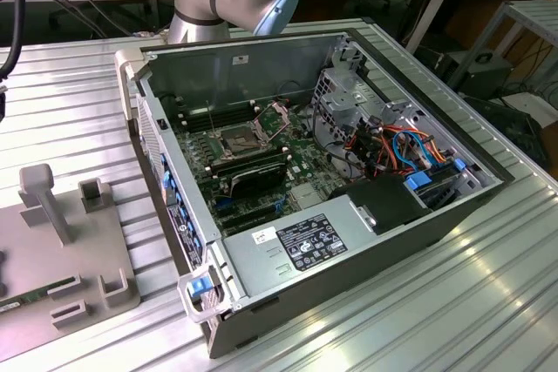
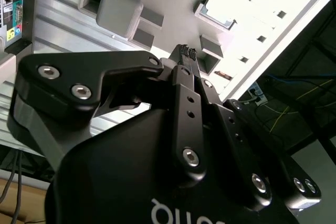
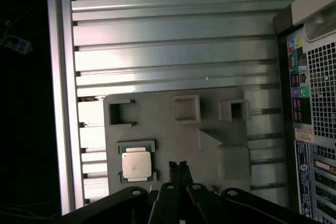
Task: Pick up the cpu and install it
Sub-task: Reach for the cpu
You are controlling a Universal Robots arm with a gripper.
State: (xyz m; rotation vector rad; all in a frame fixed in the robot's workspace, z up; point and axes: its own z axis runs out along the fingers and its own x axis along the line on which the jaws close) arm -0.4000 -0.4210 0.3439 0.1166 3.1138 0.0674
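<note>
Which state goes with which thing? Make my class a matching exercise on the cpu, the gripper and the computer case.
Things:
1. cpu
2. gripper
3. computer case

States:
A. side panel off, insides exposed
B. shut, holding nothing
C. lying in a square frame on the grey plate

Pairs: 1-C, 2-B, 3-A

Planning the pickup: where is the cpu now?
In the first wrist view, the cpu lies in a framed nest on the grey fixture plate, beside the shut pincer.
</note>
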